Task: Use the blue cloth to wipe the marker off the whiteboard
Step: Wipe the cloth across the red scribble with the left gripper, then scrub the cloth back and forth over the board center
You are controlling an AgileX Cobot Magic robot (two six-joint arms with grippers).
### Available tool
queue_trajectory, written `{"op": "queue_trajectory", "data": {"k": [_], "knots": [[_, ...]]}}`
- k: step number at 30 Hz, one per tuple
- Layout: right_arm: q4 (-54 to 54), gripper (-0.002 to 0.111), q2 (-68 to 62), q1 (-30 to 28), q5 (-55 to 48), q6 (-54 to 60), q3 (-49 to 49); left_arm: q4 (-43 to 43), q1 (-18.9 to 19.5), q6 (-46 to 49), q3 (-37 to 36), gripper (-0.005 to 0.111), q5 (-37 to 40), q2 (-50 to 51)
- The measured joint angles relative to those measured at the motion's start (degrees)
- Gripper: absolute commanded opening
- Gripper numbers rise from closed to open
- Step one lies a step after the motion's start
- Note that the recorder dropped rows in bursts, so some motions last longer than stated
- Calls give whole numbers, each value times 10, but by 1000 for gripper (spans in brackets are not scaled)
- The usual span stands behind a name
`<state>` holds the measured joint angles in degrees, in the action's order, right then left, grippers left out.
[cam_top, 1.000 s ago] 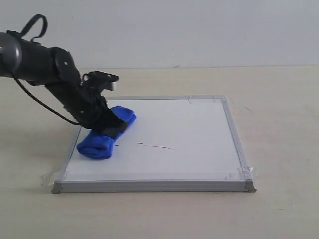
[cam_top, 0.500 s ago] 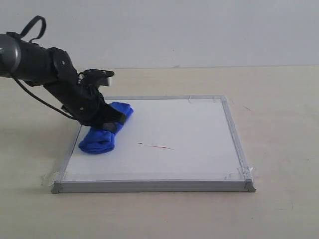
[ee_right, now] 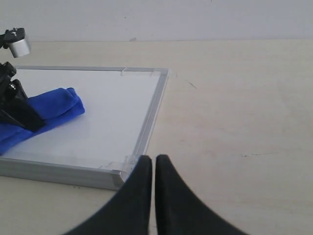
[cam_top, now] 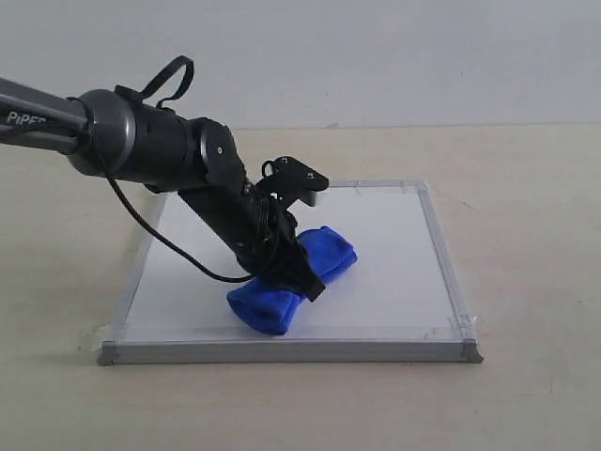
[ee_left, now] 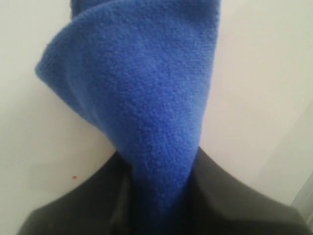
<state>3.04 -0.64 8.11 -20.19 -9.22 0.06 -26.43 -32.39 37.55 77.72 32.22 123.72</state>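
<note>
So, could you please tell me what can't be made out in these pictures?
The marker line: none shows in the exterior view, but the blue cloth and left gripper hide part of the whiteboard.
A red speck in the left wrist view is too small to identify.
The right gripper lies outside the exterior view.

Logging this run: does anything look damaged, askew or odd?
Nothing serious. The whiteboard lies flat; crumpled clear tape holds its near right corner. One tiny red speck shows beside the blue cloth.
</note>
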Motion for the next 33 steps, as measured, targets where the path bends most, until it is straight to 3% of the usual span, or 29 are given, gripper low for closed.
{"op": "queue_trajectory", "data": {"k": [6,10,13,18,26,33], "knots": [[0,0,0,0,0,0,0,21,37,-98,26,4,33,6],[0,0,0,0,0,0,0,37,100,-142,33,4,54,8],[0,0,0,0,0,0,0,32,125,-150,35,4,74,8],[0,0,0,0,0,0,0,12,97,-121,35,4,78,8],[0,0,0,0,0,0,0,-30,-34,-62,35,4,95,9],[0,0,0,0,0,0,0,-5,-29,-86,35,4,82,12]]}}
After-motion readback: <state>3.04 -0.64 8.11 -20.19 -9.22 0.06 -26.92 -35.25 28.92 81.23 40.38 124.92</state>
